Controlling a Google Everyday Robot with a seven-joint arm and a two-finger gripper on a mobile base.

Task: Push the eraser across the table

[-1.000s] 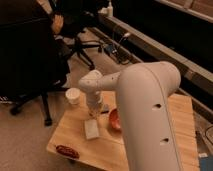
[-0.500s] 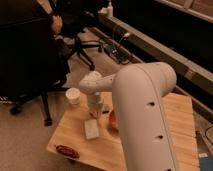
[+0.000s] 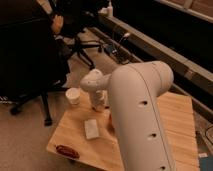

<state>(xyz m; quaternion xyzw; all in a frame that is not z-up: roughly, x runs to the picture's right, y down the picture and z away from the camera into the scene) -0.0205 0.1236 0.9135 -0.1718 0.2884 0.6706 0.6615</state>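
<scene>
The light wooden table (image 3: 183,120) fills the lower half of the camera view. My gripper (image 3: 98,104) hangs from the white wrist (image 3: 93,81) over the table's far left part, just right of a white cup (image 3: 73,95). My thick white arm (image 3: 142,115) crosses the middle of the view and hides much of the tabletop. No dark grey eraser shows; it is hidden or out of view. A white flat pad (image 3: 91,128) lies in front of the gripper.
A sliver of the red bowl (image 3: 110,123) shows beside the arm. A reddish-brown object (image 3: 66,151) lies at the table's near left corner. A black office chair (image 3: 30,60) stands left of the table. A long bench (image 3: 150,47) runs behind it.
My arm's thick link has shifted slightly left and covers more of the red bowl. The gripper stays near the cup above the white pad.
</scene>
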